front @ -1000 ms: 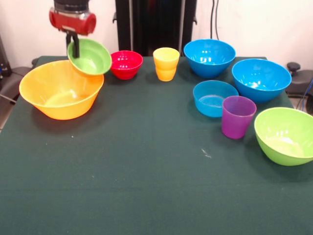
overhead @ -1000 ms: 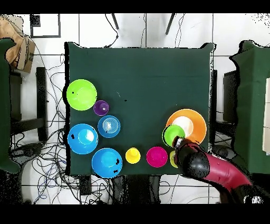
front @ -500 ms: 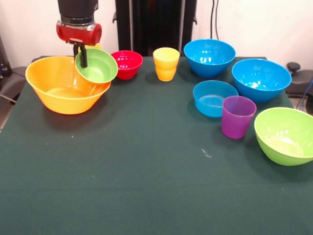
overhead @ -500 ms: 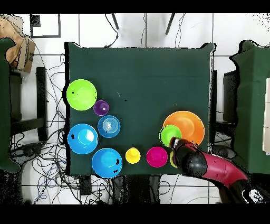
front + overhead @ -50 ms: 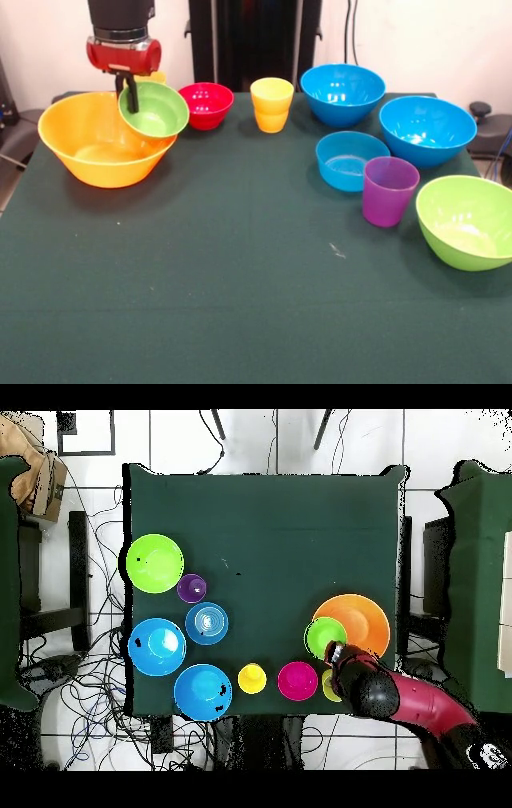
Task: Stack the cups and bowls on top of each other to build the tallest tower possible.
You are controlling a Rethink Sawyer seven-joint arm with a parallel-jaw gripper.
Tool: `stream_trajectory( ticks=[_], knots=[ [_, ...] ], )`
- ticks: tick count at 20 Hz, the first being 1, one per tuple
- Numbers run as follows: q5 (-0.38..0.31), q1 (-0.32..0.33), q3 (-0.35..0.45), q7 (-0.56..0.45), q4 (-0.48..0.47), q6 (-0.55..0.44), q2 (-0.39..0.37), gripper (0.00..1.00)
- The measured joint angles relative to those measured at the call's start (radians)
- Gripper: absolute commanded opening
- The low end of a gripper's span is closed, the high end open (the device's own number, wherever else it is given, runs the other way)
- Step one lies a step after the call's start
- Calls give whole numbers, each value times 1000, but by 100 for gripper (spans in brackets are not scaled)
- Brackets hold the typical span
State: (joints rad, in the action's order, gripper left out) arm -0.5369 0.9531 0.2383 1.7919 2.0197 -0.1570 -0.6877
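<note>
Over the rim of the big orange bowl (image 5: 100,144), the gripper (image 5: 126,90) pinches the edge of the small green bowl (image 5: 156,110), holding it tilted and raised. Along the far edge sit a red bowl (image 5: 206,104) and a yellow cup (image 5: 271,104). Well apart from them, the purple cup (image 5: 389,190) stands between a shallow blue bowl (image 5: 349,160) and a lime bowl (image 5: 468,221).

The worktop (image 5: 240,304) is covered in dark green cloth. Along its far edge in the front view stand a big orange bowl (image 5: 92,156), a small red bowl (image 5: 206,104), a yellow cup (image 5: 271,104) and a large blue bowl (image 5: 342,94). On the right side sit another large blue bowl (image 5: 427,130), a shallow blue bowl (image 5: 348,160), a purple cup (image 5: 389,190) and a lime green bowl (image 5: 468,222), with a small pale mark (image 5: 337,250) near the middle.
</note>
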Motion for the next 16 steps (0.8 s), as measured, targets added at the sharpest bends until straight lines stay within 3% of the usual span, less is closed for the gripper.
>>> stream_trajectory(
  ticks=[16],
  knots=[
    [-14, 131, 114, 0, 0, 0, -11, 0]
  ],
)
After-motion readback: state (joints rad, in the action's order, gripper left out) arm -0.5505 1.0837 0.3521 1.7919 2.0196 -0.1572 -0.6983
